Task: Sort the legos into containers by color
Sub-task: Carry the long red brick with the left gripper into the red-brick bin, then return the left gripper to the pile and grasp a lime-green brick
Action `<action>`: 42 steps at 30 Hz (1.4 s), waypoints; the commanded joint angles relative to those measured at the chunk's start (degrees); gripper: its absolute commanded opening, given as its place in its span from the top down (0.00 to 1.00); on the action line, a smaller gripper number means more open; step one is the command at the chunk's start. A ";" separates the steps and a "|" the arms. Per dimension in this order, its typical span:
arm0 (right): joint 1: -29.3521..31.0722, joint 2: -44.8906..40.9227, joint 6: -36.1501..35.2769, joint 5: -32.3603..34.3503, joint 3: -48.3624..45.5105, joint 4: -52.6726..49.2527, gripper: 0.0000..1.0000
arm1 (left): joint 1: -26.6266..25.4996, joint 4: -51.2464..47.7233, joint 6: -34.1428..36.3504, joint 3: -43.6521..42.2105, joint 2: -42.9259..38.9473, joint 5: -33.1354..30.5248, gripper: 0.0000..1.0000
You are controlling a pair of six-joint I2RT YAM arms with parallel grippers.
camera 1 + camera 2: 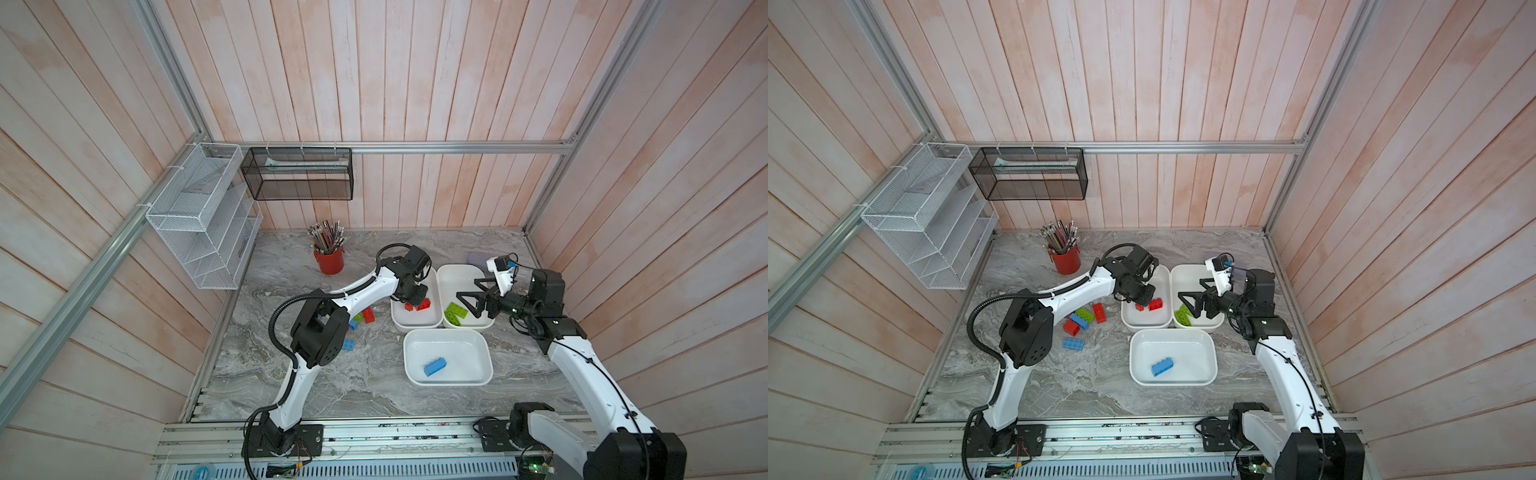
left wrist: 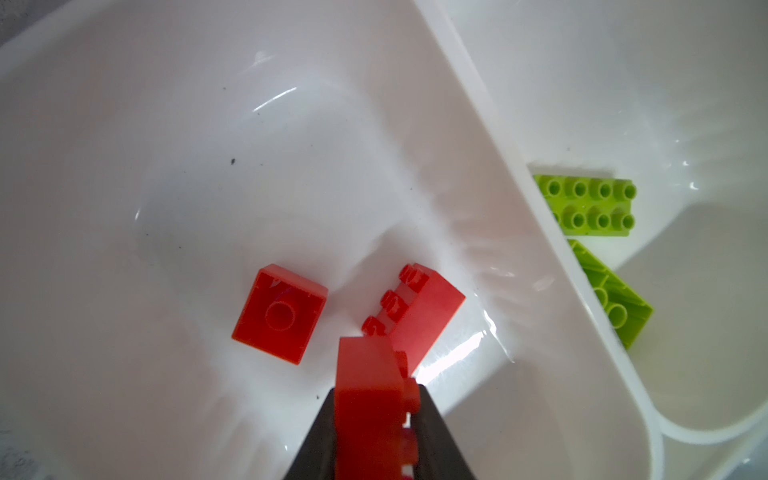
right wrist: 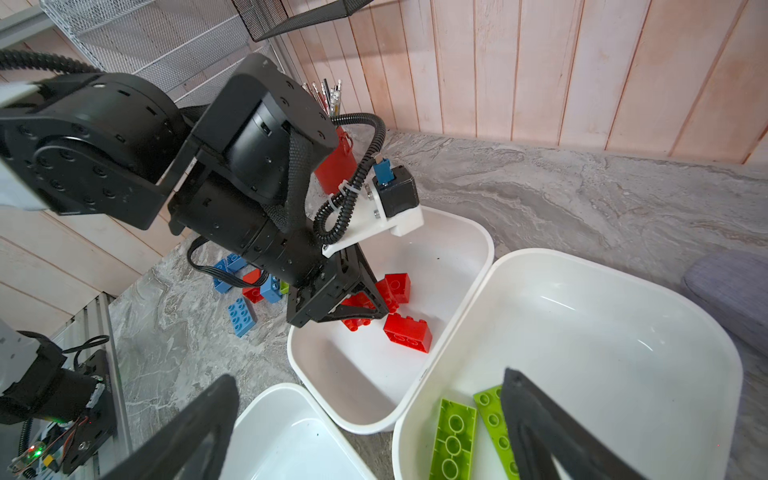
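— What has the left gripper (image 2: 376,399) got?
— It's clamped on a red brick (image 2: 365,374), held on edge with the studs out to one side. It's down inside the red tub (image 2: 187,166), close over the floor; I can't tell whether it touches.
— So the step is the drop. How would you do it cleanly?
— I'd let go about where it is, or a touch toward the bare middle. Two reds lie just ahead: a square one (image 2: 280,313) underside up, and another (image 2: 419,309) tipped on its side near the wall next to the greens. Released low, the brick should topple flat. From higher it might skip over that wall. Spread the jaws fully, then lift straight up so no finger drags it out.
— And the right gripper (image 1: 467,289)?
— Jaws wide apart with nothing between them, hanging over the green tub (image 1: 457,276), not touching the left arm.
— Run me through the tubs.
— The red tub has those two, plus the held one once it's down. The green tub, right beside it, has two lime oblong bricks (image 1: 456,312) at the near end. The blue tub (image 1: 453,345), in front of both, has a single blue brick (image 1: 435,367).
— Anything left outside?
— A loose cluster (image 1: 1081,320) of red, blue and green sits on the counter (image 1: 1100,399) beside the red tub, so I'd judge the sort about half done
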 commanded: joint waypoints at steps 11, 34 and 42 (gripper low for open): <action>-0.43 -0.60 -0.86 -1.87 -0.43 -0.92 0.02 | 1.08 -2.79 1.57 -0.35 -6.37 -2.98 0.33; 0.78 1.16 0.38 -3.57 -0.27 0.69 0.02 | 26.45 3.87 1.67 -33.52 -27.57 -12.37 0.25; 0.94 1.69 0.76 -3.71 -1.11 1.78 0.02 | 30.02 4.62 4.60 -31.09 -19.87 -11.73 0.26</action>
